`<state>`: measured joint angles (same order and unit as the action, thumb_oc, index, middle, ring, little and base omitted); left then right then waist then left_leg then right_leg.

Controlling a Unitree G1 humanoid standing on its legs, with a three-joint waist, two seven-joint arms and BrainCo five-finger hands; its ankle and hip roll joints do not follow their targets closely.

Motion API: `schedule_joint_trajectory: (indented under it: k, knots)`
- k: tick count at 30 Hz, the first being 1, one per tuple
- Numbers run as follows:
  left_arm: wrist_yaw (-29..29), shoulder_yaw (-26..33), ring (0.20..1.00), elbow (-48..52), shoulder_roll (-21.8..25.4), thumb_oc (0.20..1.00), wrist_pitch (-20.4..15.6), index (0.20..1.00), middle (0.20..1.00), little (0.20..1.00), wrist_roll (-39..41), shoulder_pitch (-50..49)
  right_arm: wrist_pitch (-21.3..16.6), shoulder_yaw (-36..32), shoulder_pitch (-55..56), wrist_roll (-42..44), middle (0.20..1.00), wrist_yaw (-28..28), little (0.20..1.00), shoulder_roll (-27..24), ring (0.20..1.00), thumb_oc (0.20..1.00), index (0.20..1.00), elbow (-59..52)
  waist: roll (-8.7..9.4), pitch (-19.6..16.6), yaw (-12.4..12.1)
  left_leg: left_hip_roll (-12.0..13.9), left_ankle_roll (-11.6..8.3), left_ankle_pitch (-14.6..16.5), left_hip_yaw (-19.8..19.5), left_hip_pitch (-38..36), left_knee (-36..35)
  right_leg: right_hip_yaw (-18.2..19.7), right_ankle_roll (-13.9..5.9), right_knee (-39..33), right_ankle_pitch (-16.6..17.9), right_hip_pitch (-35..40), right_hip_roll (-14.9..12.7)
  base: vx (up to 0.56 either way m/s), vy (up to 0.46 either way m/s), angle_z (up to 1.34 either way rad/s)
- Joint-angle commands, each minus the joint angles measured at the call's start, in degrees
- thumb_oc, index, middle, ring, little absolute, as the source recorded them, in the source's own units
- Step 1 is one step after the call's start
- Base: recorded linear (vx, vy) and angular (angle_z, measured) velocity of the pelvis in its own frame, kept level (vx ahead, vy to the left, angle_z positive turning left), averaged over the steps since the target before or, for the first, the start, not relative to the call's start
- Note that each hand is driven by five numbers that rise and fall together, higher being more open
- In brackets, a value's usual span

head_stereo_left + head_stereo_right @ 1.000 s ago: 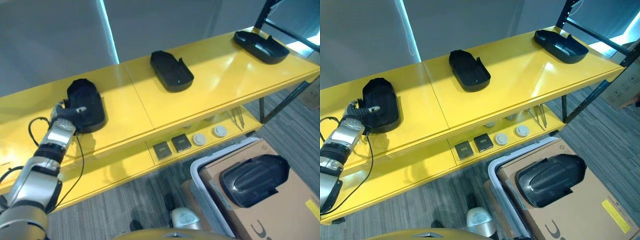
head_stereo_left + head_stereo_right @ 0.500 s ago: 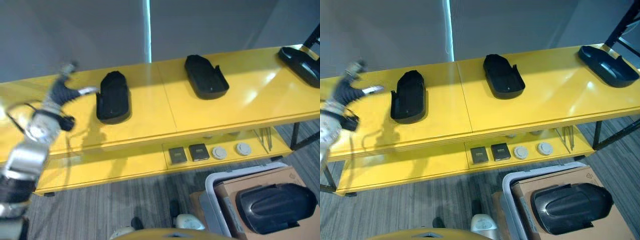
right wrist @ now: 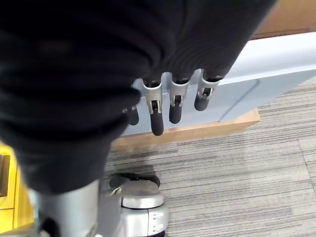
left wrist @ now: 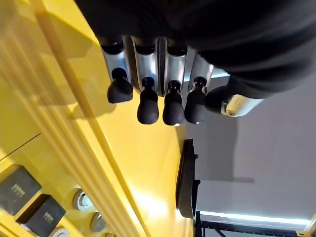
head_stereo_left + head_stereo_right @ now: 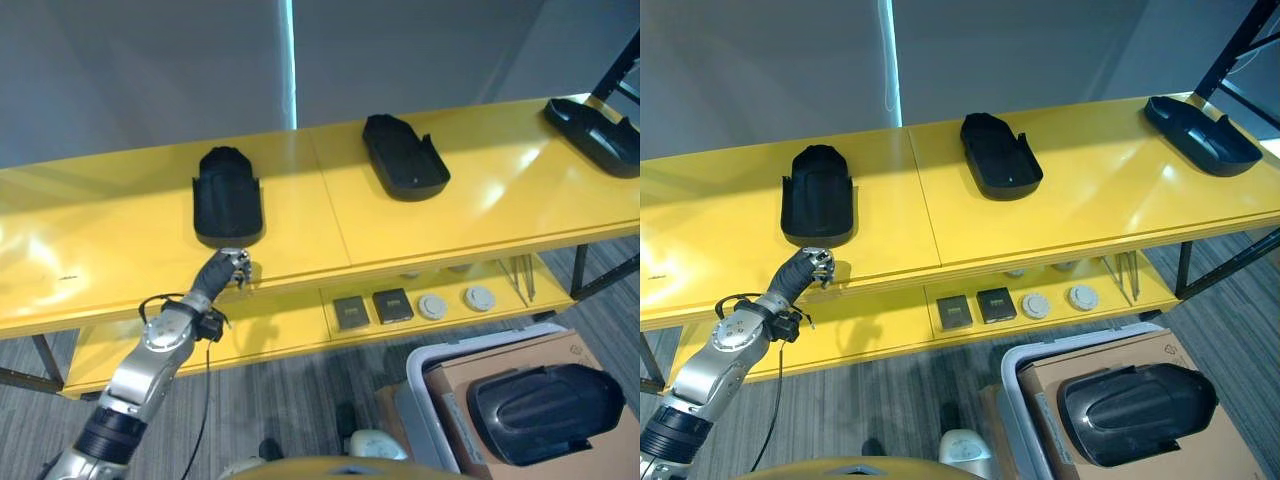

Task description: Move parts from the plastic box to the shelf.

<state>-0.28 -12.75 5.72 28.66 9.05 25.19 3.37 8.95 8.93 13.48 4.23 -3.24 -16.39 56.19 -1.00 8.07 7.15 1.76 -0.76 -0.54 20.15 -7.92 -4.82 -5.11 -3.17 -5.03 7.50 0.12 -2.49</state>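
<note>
Three black moulded parts lie on the yellow shelf's (image 5: 300,235) top board: one at the left (image 5: 228,208), one in the middle (image 5: 404,156) and one at the far right (image 5: 595,122). My left hand (image 5: 228,270) hovers at the shelf's front edge, just in front of the left part and apart from it. Its fingers (image 4: 148,106) are closing and hold nothing. Another black part (image 5: 545,412) rests on cardboard inside the grey plastic box (image 5: 1012,372) at the lower right. My right hand (image 3: 158,118) hangs open over the floor beside the box wall (image 3: 266,74).
On the lower shelf board lie two dark square blocks (image 5: 372,308), four round discs (image 5: 455,301) and thin metal tools (image 5: 522,278). Grey carpet runs under the shelf and around the box. A dark frame post (image 5: 1240,40) stands at the shelf's right end.
My left hand has come off the left part, swung up beside it, then dropped to the shelf's front edge. The camera has also shifted; the parts stay put.
</note>
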Motion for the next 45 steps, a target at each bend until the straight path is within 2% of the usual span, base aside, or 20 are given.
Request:
schedule_joint_trajectory:
  k: [1,2,7,14,32,36,37,38,41,45]
  knots:
    - [4.46,0.86,0.2,-1.09,1.09,0.2,-6.27,0.2,0.2,0.2,0.47,4.61,-0.04,1.29,0.84,1.0,1.0,-1.77,1.0,-1.54,1.0,1.0,1.0,1.74,0.8,-0.73,0.3,3.43,-0.95,0.01,-3.8,1.67,1.01,0.97,-6.1,0.9,-2.09,1.77,-2.74,0.02,-0.005,-0.05]
    - [7.63,0.55,0.2,-6.23,0.54,0.2,-8.24,0.2,0.2,0.2,-0.89,6.5,-0.03,1.83,0.88,0.42,1.0,-1.66,1.0,-1.71,1.0,1.0,1.0,1.5,1.03,-0.84,1.04,3.56,-0.91,0.11,-3.24,1.47,1.12,1.33,-6.05,1.04,-2.03,1.63,-2.72,0.03,-0.005,-0.04]
    - [13.13,-0.06,0.2,-17.24,-2.01,0.2,-8.78,0.2,0.2,0.2,-1.01,12.58,1.12,3.42,0.34,-0.68,1.0,-0.97,1.0,-2.2,1.0,1.0,1.0,0.85,1.46,-1.07,2.84,3.96,-0.87,0.31,-1.9,0.87,1.07,2.18,-5.99,1.46,-2.05,1.29,-2.55,0.03,-0.008,-0.07]
    - [16.63,-1.53,0.2,-30.88,-5.73,0.2,-9.61,0.2,0.2,0.2,-1.8,16.71,2.25,4.79,-0.29,-2.45,1.0,-0.2,1.0,-2.91,1.0,1.0,1.0,0.08,1.73,-0.83,4.72,4.21,-0.73,0.72,-0.79,0.02,1.23,3.07,-5.94,1.74,-2.42,1.59,-2.33,0.02,-0.001,-0.09]
    - [20.58,1.47,0.2,-39.35,-4.58,0.2,-11.32,0.2,0.2,0.2,-2.01,20.35,1.64,5.05,-0.57,-3.98,1.0,1.51,1.0,-4.18,1.0,1.0,1.0,0.97,1.59,-0.49,5.48,4.3,-0.59,0.89,-0.59,-0.49,1.83,3.45,-5.96,2.69,-3.11,1.98,-2.45,0.0,0.002,-0.02]
    - [16.16,1.15,0.2,-36.91,-3.98,0.2,-14.25,0.2,0.2,0.2,-1.62,20.0,1.44,4.96,-1.03,-4.73,1.0,1.42,1.0,-4.07,1.0,1.0,1.0,1.5,1.51,-0.43,5.01,4.02,-0.49,1.21,-0.99,-0.45,2.11,3.33,-6.03,2.58,-3.19,2.24,-2.74,-0.02,0.048,0.0]
    - [13.28,0.76,0.2,-29.85,-3.57,0.2,-15.25,0.2,0.2,0.2,-1.17,18.35,1.52,4.6,-1.19,-4.77,1.0,1.12,1.0,-3.77,1.0,1.0,1.0,1.39,1.49,-0.16,4.27,3.86,-0.42,1.47,-1.38,-0.28,2.38,3.01,-6.06,2.51,-3.17,2.31,-3.01,-0.06,0.063,-0.03]
    - [12.92,0.82,0.2,-28.47,-3.47,0.2,-15.06,0.2,0.2,0.2,-0.89,17.99,1.5,4.53,-1.22,-4.74,1.0,1.07,1.0,-3.75,1.0,1.0,1.0,1.4,1.48,-0.1,4.12,3.81,-0.4,1.52,-1.44,-0.26,2.41,2.92,-6.07,2.46,-3.15,2.35,-3.06,-0.07,0.075,-0.04]
    - [5.77,1.02,0.2,-14.1,-3.02,0.2,-12.76,0.2,0.2,0.2,1.45,13.31,1.92,3.45,-1.6,-4.57,1.0,0.31,1.0,-3.22,1.0,1.0,1.0,0.93,1.34,0.26,2.28,3.17,-0.19,1.77,-2.35,-0.01,2.56,1.87,-6.33,2.25,-2.82,2.74,-3.84,-0.08,0.101,0.0]
    - [-0.94,1.21,0.2,-4.47,-2.46,0.2,-11.27,0.2,0.2,0.2,5.06,9.51,2.94,2.48,-1.63,-4.0,1.0,-0.31,1.0,-2.74,1.0,1.0,1.0,-0.09,1.16,0.39,0.84,1.91,0.44,2.11,-3.4,0.18,2.48,1.3,-7.02,2.37,-2.26,2.78,-4.87,-0.08,0.122,0.0]
